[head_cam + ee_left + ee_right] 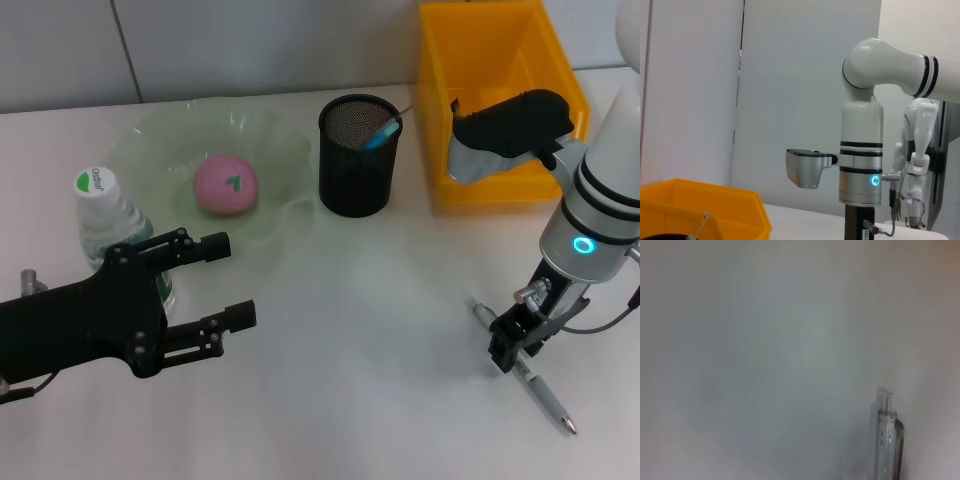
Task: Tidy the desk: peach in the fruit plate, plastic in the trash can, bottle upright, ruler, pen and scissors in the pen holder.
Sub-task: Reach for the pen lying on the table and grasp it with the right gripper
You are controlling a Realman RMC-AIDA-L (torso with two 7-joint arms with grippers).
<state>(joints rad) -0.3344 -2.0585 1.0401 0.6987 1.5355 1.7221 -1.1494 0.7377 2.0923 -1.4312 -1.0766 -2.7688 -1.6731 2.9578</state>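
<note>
- Black right gripper [508,352] down on pen [540,390], fingers over its middle; grip impossible to tell.
- Left gripper [228,280] spread wide beside upright bottle [105,215].
- Peach [226,185] in plate [270,135].

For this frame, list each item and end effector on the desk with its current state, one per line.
peach: resting in the fruit plate.
bottle: upright, capped.
pen holder: upright, something blue inside.
pen: flat on the table, under the right end effector.
trash can: upright, contents not visible.
right end effector: down at the pen, fingers unclear.
left end effector: open, empty, near the bottle.
</note>
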